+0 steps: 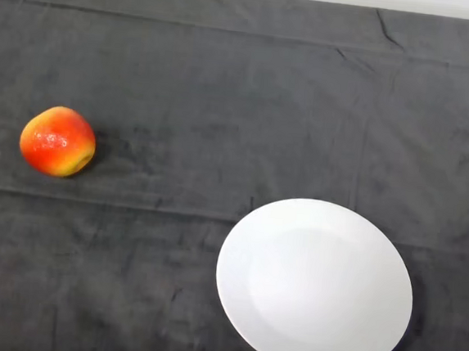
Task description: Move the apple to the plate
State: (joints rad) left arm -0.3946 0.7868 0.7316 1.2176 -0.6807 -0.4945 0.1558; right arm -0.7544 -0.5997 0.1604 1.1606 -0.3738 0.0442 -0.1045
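White plate [315,286] sits nearest the camera, lower right of the head view, its bottom edge just about at the frame border. It lies flat on the dark cloth [224,101] that covers the worktop, and nothing is on it. Apple [57,141] is at the left side, further back than the plate, resting on the cloth. Red-orange skin with a yellowish patch low on its right side, glossy highlights on top. Apple and plate are well apart, with bare wrinkled cloth between them. A fold line runs across the cloth just below the apple. Pale strip shows along the top edge beyond the cloth. No hand in view, so its state can't be told.
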